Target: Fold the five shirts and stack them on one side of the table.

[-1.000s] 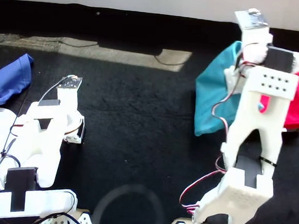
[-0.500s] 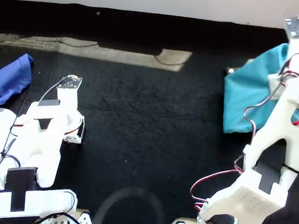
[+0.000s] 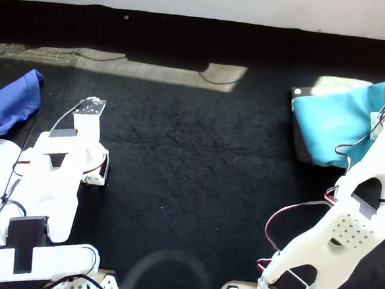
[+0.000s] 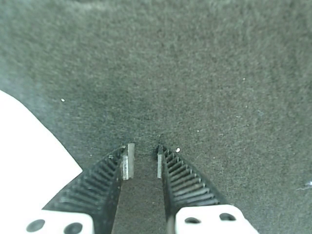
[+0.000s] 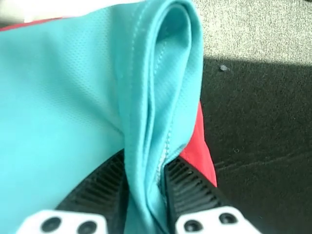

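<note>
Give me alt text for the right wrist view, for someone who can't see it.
The right gripper pinches a bunched fold of the teal shirt between its black ribbed fingers. A red shirt peeks out beneath it, over the dark table cover.

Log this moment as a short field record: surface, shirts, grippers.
surface: black mat
teal shirt: on the table's right side, a fold of it clamped in the right gripper
red shirt: under the teal one, only an edge showing
blue shirt: lying at the table's left edge
left gripper: slightly open, holding nothing, close over the mat
</note>
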You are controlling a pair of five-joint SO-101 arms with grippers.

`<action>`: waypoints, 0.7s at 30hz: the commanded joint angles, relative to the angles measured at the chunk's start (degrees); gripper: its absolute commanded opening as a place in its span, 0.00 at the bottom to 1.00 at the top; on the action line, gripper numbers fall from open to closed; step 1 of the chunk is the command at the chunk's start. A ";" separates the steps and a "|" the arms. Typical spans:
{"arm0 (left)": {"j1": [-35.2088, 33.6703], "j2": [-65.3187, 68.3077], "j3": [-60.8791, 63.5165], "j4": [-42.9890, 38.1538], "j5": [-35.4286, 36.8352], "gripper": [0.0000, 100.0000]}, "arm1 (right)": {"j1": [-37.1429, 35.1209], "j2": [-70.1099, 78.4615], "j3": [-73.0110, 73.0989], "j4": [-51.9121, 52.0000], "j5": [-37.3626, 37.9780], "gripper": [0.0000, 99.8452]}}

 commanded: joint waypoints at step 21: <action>-0.40 0.04 0.13 -1.67 -0.26 0.10 | -2.07 16.04 -42.59 16.57 0.35 0.27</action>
